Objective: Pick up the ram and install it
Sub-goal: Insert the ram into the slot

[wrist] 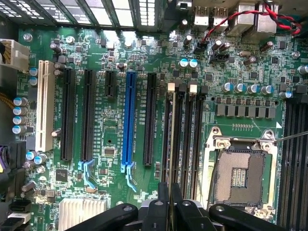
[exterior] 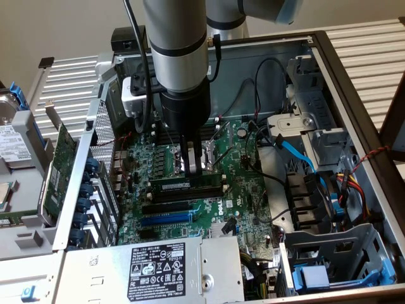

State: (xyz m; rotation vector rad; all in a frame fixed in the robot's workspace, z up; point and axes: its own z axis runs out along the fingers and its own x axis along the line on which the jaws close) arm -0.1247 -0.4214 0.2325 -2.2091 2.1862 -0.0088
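We saw the gripper (exterior: 191, 166) reaching straight down into the open computer case (exterior: 354, 82), with its two fingers clamped on the ram (exterior: 183, 184). In the wrist view the gripper (wrist: 170, 199) had one finger on each flat face of the ram (wrist: 170, 144). We saw the stick there edge-on, as a thin pale line.

The ram stood on its long edge, label strip facing the exterior camera, along the black memory slots (wrist: 185, 139) with white end clips. It was at the slot on the side away from the processor socket. We could not tell whether it was pressed fully home.

The empty processor socket (wrist: 240, 173) lay beside those slots, its metal frame open. On the other side of the ram we noted a black expansion slot, then the blue slot (wrist: 129, 120) (exterior: 166, 217), more black slots and a white slot (wrist: 44, 106), all running parallel to the stick on the green motherboard (exterior: 237, 190).

Above the gripper the silver arm (exterior: 177, 44) rose out of the picture, a black cable running down it. Nearest the exterior camera sat the grey power supply (exterior: 158, 266) with its black label. A blue cable (exterior: 297, 152) crossed the drive bay toward the exterior view's right. At the exterior view's left, outside the case, a green card (exterior: 60, 164) leaned on its metal bracket beside a hard drive (exterior: 16, 145).
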